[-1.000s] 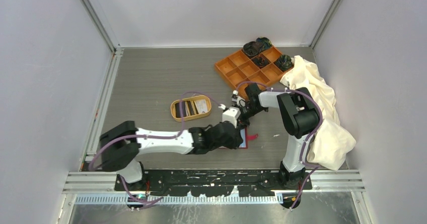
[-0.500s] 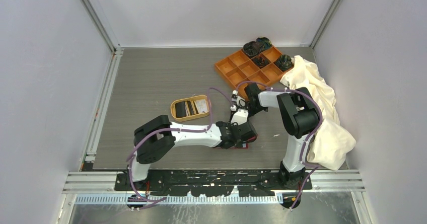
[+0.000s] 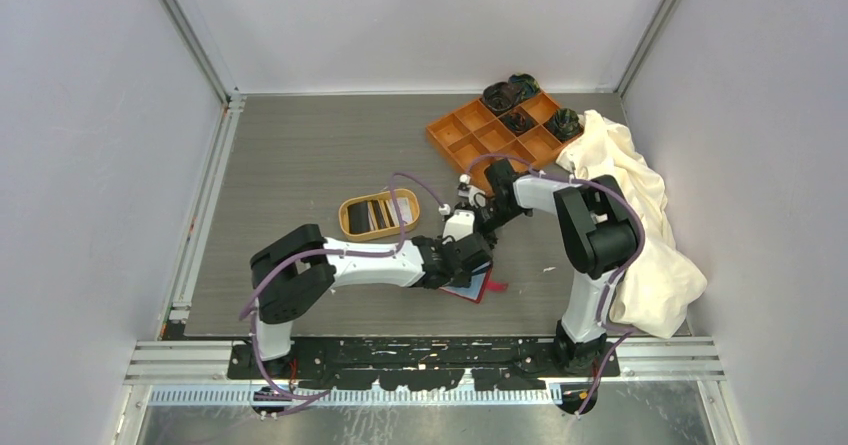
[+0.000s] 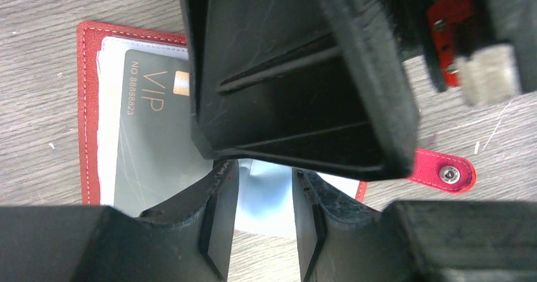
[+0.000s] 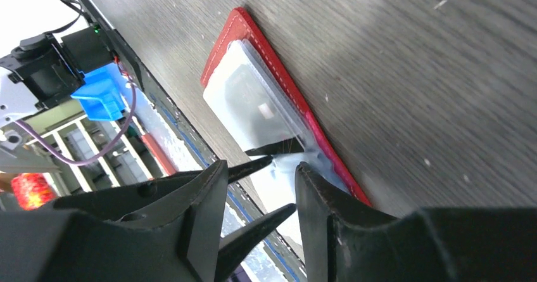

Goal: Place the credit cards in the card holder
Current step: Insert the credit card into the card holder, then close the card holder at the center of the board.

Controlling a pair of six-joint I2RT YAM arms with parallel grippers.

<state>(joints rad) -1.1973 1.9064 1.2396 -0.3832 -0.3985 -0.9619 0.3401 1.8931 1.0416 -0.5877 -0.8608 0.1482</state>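
Observation:
The red card holder (image 3: 476, 288) lies open on the table, tilted, its snap tab (image 4: 446, 173) out to one side. A grey credit card (image 4: 149, 149) marked VIP sits in its blue-lined pocket, and it shows again as a pale card (image 5: 244, 89) in the right wrist view. My left gripper (image 4: 265, 222) hovers open over the holder's near edge with only lining between its fingers. My right gripper (image 5: 259, 212) is open too, right above the holder and close against the left one. More credit cards (image 3: 376, 213) lie in the oval tan dish (image 3: 344, 219).
An orange twelve-compartment tray (image 3: 470, 130) with dark items in its far cells stands at the back right. A cream cloth (image 3: 640, 225) is heaped along the right side. The right arm's finger fills the top of the left wrist view.
Both grippers have opened wider. The left arm's elbow swung right and its wrist drew in over the card holder, which now lies turned and slightly nearer the front.

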